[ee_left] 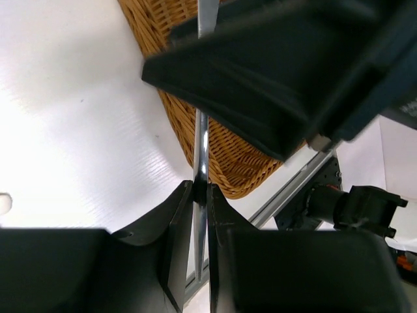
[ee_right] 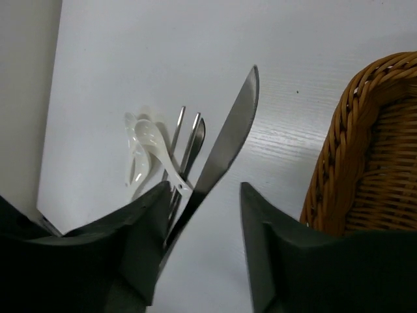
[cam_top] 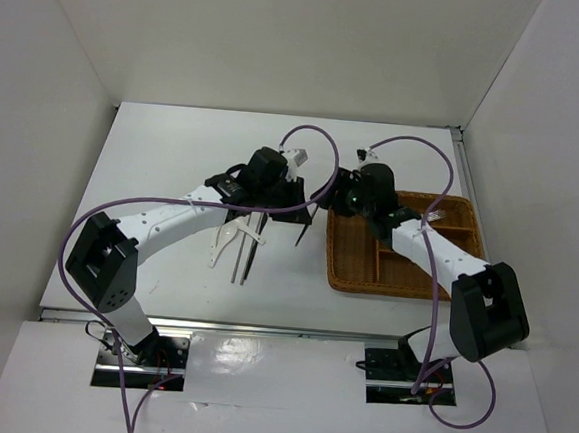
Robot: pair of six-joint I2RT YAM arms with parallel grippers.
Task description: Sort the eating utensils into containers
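Observation:
My left gripper (ee_left: 201, 190) is shut on a silver knife (ee_left: 202, 150) and holds it above the table, just left of the brown wicker tray (cam_top: 350, 279). My right gripper (ee_right: 205, 188) is open around the same knife (ee_right: 228, 134). The blade leans on its left finger, with a wide gap to the right finger. In the top view the left gripper (cam_top: 295, 212) and right gripper (cam_top: 331, 198) meet tip to tip. Two white spoons (ee_right: 140, 153) and thin metal and dark utensils (ee_right: 189, 140) lie in a pile on the table (cam_top: 235, 247).
The tray's woven wall shows in the left wrist view (ee_left: 241, 163) and the right wrist view (ee_right: 339, 150). The right arm reaches across the tray. Some pale and brown items (cam_top: 439, 223) lie in its far compartments, unclear which. White walls enclose the table.

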